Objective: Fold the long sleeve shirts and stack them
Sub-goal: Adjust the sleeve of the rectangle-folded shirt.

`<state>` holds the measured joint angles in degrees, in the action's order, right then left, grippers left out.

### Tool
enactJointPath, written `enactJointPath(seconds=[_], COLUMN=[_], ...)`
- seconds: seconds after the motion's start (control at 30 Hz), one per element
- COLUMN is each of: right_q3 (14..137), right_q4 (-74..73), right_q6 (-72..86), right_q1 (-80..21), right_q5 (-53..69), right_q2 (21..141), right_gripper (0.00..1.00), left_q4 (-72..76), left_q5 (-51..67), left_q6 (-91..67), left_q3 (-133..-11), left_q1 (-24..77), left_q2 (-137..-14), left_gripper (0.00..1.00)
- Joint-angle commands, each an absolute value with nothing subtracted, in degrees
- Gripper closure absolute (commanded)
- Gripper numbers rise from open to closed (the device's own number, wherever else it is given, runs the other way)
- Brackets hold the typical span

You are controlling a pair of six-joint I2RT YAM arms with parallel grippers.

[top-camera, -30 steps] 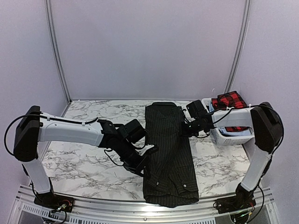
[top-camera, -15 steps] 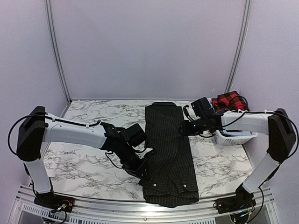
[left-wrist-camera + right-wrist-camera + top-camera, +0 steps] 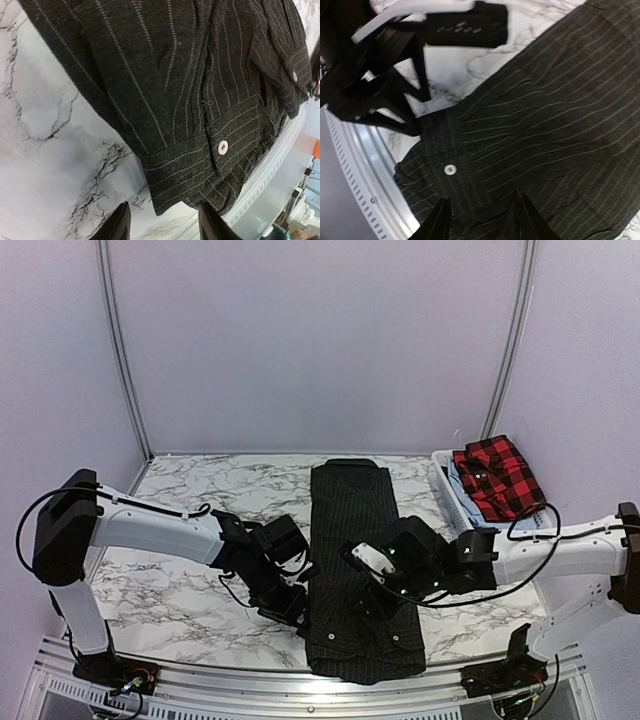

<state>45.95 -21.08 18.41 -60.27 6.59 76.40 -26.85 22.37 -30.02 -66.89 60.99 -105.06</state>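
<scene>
The black pinstriped shirt (image 3: pixel 355 540) lies as a long narrow strip down the middle of the table, with its cuffs at the near end. My left gripper (image 3: pixel 292 610) stands open at the shirt's near left edge. In the left wrist view the buttoned cuff (image 3: pixel 220 150) lies just ahead of the open left gripper (image 3: pixel 164 227), with nothing between the fingers. My right gripper (image 3: pixel 374 600) hovers open over the near part of the shirt. In the right wrist view the right gripper (image 3: pixel 482 222) is above pinstriped cloth near a white button (image 3: pixel 450 170). The red-and-black checked shirt (image 3: pixel 497 478) rests on the basket.
A white lattice basket (image 3: pixel 450 502) stands at the back right edge of the marble table (image 3: pixel 170 580). A metal rail (image 3: pixel 250 680) runs along the near edge. The left arm's gripper body (image 3: pixel 385 95) shows close by in the right wrist view.
Both grippers have opened. The right arm swung from the shirt's far right edge by the basket down to its near end. The left gripper shifted slightly toward the near edge.
</scene>
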Motion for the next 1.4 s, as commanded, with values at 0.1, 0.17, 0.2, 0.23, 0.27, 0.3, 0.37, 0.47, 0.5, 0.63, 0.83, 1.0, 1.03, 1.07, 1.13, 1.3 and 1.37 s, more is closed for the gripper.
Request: enactJointPath(seconds=[0.1,0.17,0.2,0.23,0.27,0.3,0.37,0.47,0.5,0.63,0.83,1.0,1.03,1.07,1.13,1.3,1.37], right_q3=[47.1,47.8,48.1,48.3,48.3,48.5,48.6,48.8,49.0,49.9,50.6,51.3,51.5,51.9,52.8,54.4,55.0], right_q4=[-21.3,-22.4,-22.8,-23.1,-23.2,-23.2,-23.2,-23.2,-23.5,-25.0,-26.8,-27.5,-27.8,-28.1,-29.0,-30.8,-31.6], right_q6=[19.6,19.3,19.3,19.2,19.3,19.4,19.7,20.0,20.1,21.0,21.9,22.6,22.7,22.7,22.7,22.8,22.8], right_q1=[-71.3,-73.4,-74.2,-74.7,-75.3,-75.7,-76.4,-76.6,-76.8,-77.3,-78.2,-78.8,-78.8,-78.8,-78.8,-78.8,-78.8], right_q5=[3.6,2.2,1.6,1.3,1.2,1.2,1.2,0.4,0.3,-4.7,-8.2,-9.0,-9.4,-9.7,-10.5,-11.5,-11.9], right_q2=[81.6,84.0,84.7,85.4,85.8,86.0,86.4,87.2,87.7,89.3,91.9,92.6,92.4,92.1,91.5,89.7,89.4], right_gripper=[0.62,0.63,0.63,0.63,0.63,0.63,0.63,0.63,0.63,0.63,0.63,0.67,0.68,0.70,0.75,0.87,0.91], left_q4=[-23.6,-22.9,-22.7,-22.4,-22.2,-22.0,-21.4,-20.6,-20.6,-20.1,-19.9,-19.9,-19.9,-19.9,-19.9,-19.9,-19.9], left_q5=[23.3,24.1,24.4,24.6,24.9,25.1,26.4,27.5,27.8,29.1,30.6,31.4,31.5,31.7,32.2,33.7,34.3], left_q6=[-31.7,-32.0,-32.0,-32.0,-32.1,-32.1,-32.2,-32.2,-32.2,-32.2,-31.7,-31.5,-31.4,-31.4,-31.4,-31.1,-31.0], left_q3=[-65.2,-65.1,-65.1,-65.0,-64.9,-64.8,-64.8,-65.1,-65.2,-65.4,-65.4,-65.5,-65.5,-65.6,-65.7,-65.9,-66.1], left_q1=[60.2,60.1,60.1,60.0,60.0,59.8,59.7,59.7,59.7,59.6,59.6,59.5,59.5,59.4,59.4,59.4,59.4], left_q2=[-103.2,-104.0,-104.2,-104.3,-104.4,-104.6,-105.0,-105.6,-105.7,-106.0,-106.5,-106.7,-106.8,-106.7,-106.7,-106.2,-106.1], left_gripper=[0.48,0.49,0.49,0.49,0.49,0.50,0.52,0.55,0.57,0.65,0.73,0.85,0.87,0.90,0.94,0.96,0.97])
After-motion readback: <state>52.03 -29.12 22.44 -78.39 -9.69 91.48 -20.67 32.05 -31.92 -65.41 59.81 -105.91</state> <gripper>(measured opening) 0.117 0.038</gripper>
